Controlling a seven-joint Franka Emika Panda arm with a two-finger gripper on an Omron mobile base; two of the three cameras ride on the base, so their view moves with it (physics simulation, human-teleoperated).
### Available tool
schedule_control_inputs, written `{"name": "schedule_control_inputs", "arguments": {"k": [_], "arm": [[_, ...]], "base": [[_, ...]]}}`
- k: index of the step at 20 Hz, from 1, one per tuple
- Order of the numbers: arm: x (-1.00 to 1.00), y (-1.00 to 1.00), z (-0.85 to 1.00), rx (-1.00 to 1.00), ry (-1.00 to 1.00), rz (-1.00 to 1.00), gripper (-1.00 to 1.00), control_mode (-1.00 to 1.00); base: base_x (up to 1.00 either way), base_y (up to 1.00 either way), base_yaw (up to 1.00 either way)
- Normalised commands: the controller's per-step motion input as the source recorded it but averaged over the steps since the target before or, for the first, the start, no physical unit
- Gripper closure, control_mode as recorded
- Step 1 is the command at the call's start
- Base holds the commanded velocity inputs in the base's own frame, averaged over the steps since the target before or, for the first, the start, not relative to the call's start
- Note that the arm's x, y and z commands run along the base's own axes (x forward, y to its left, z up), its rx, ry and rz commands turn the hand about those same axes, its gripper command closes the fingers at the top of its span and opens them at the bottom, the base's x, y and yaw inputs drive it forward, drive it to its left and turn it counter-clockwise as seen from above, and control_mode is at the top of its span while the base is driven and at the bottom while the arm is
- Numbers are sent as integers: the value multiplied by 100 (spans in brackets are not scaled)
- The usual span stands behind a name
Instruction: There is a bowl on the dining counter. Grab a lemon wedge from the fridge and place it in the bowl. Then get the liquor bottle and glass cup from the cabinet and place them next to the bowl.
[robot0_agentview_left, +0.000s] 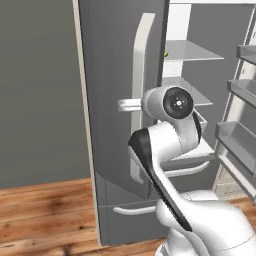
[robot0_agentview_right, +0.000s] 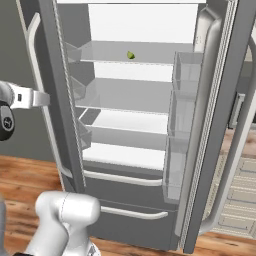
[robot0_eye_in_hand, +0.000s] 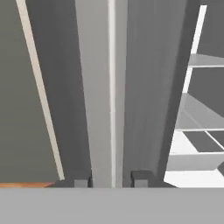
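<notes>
In the hand view we are seeing our gripper (robot0_eye_in_hand: 111, 181) at the bottom centre of the frame, its two dark fingertips (robot0_eye_in_hand: 141, 178) standing a little apart on either side of the long pale handle (robot0_eye_in_hand: 105, 96) of the fridge's (robot0_agentview_right: 220, 100) left door. The handle is running straight up the middle of that frame from between the tips; whether the tips are actually pressing on it we cannot tell.

In the left base view our arm is rising from the lower right, bending at a dark-banded elbow, and reaching across toward the handle (robot0_agentview_left: 142, 65) at mid frame, with the round wrist joint facing the camera in the centre. In the right base view the hand is coming in from the left edge at mid height toward the same handle (robot0_agentview_right: 34, 45).

Farther back, the right door is standing open and the white shelves are showing. The lemon wedge (robot0_agentview_right: 130, 55) is lying on the top glass shelf (robot0_agentview_right: 150, 54), in the upper middle of the right base view, well apart from our fingers. In the left base view it is peeking out as a small yellow-green speck (robot0_agentview_left: 166, 53) just past the door's edge.
</notes>
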Motion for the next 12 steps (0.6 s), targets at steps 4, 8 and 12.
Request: {"name": "schedule_control_inputs", "arguments": {"k": [4,8,12], "arm": [[-99,-35,12,16,0,-1,-100,-100],[-94,-80,30,22,1,0,-100,-100],[-33,-98,40,20,10,0,-100,-100]], "base": [[0,0,0],[0,0,0],[0,0,0]]}}
